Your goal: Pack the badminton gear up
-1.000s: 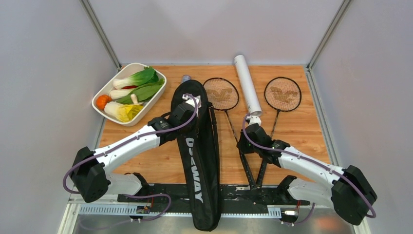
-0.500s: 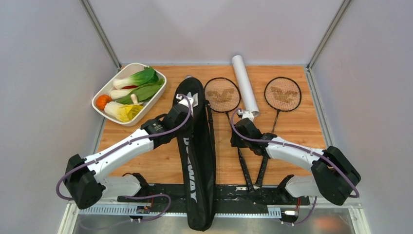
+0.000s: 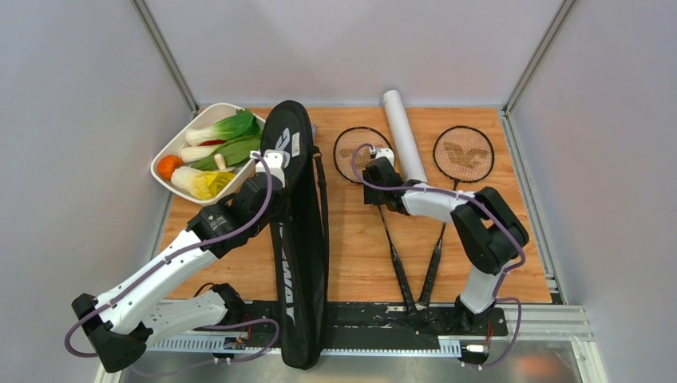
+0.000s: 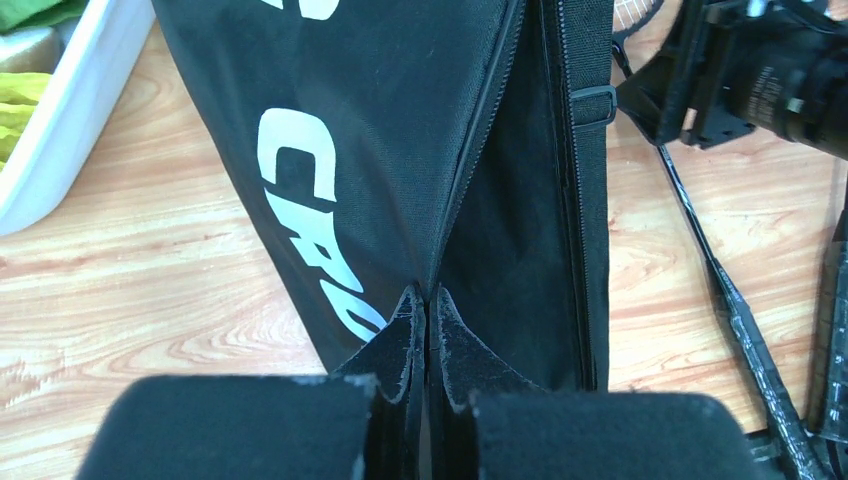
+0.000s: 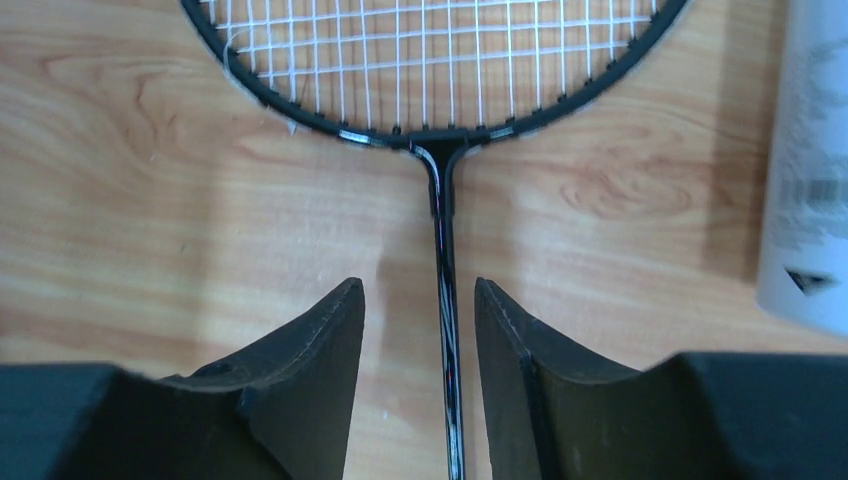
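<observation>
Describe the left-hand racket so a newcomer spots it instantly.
Find the black racket bag on the table. The racket lies between it and the white tube. Unlike the other racket, its shaft sits between the right gripper's open fingers.

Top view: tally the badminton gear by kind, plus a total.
Rackets: 2
White tube: 1
Black racket bag: 1
Shuttlecocks: 0 in view
Total: 4
</observation>
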You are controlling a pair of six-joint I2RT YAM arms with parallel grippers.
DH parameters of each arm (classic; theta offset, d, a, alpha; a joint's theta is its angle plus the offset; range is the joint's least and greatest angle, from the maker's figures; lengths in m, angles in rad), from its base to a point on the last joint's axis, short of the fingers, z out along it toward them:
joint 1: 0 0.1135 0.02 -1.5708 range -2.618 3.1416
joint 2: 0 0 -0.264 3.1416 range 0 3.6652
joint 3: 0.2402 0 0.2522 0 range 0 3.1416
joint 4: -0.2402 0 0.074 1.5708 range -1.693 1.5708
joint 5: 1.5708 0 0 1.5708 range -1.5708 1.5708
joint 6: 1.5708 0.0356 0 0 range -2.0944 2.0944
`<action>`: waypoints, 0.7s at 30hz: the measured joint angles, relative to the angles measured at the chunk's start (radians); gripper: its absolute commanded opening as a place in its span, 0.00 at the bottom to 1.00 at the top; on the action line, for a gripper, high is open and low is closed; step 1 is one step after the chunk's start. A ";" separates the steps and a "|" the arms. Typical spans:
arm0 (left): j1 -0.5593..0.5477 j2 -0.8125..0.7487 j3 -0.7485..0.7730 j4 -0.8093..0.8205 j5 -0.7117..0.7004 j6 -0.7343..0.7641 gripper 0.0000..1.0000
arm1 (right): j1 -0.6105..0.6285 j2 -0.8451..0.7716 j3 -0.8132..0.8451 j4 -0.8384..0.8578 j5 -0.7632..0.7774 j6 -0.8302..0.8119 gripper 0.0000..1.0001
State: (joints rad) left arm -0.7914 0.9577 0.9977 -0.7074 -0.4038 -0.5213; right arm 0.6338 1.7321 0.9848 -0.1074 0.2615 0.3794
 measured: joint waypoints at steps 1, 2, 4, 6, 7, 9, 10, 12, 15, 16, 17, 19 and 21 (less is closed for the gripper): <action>0.000 -0.013 0.000 -0.004 -0.006 0.000 0.00 | -0.008 0.054 0.037 0.007 -0.002 -0.011 0.46; 0.000 -0.020 0.000 -0.008 -0.010 0.000 0.00 | -0.014 0.066 0.044 0.010 -0.002 -0.013 0.45; 0.000 -0.027 0.000 -0.015 -0.014 0.000 0.00 | -0.023 0.116 0.069 0.013 0.000 -0.024 0.41; 0.000 -0.027 0.000 -0.023 -0.017 0.000 0.00 | -0.028 0.150 0.103 0.027 0.011 -0.035 0.35; 0.001 -0.027 0.000 -0.026 -0.017 0.000 0.00 | -0.029 0.166 0.118 0.036 0.020 -0.038 0.31; 0.001 -0.028 -0.001 -0.030 -0.016 -0.001 0.00 | -0.031 0.183 0.132 0.049 0.026 -0.043 0.18; 0.001 -0.028 -0.001 -0.029 -0.015 -0.001 0.00 | -0.033 0.188 0.136 0.053 0.029 -0.045 0.07; 0.001 -0.028 -0.003 -0.029 -0.011 -0.001 0.00 | -0.033 0.192 0.138 0.066 0.030 -0.047 0.00; 0.001 -0.027 -0.004 -0.026 0.000 -0.001 0.00 | -0.033 0.192 0.138 0.068 0.030 -0.060 0.00; 0.001 -0.026 -0.004 -0.021 0.005 0.000 0.00 | -0.033 0.191 0.138 0.068 0.029 -0.061 0.00; 0.001 -0.023 -0.004 -0.014 0.009 0.000 0.00 | -0.033 0.187 0.137 0.067 0.026 -0.062 0.00; 0.001 -0.011 -0.004 0.002 0.017 0.002 0.00 | -0.034 0.167 0.120 0.054 0.016 -0.065 0.00; 0.001 0.006 -0.004 0.018 0.021 0.009 0.00 | -0.035 0.120 0.084 0.027 0.008 -0.067 0.00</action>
State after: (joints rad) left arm -0.7902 0.9642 0.9936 -0.6899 -0.3824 -0.5125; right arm 0.5987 1.8523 1.0683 -0.0803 0.2691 0.3122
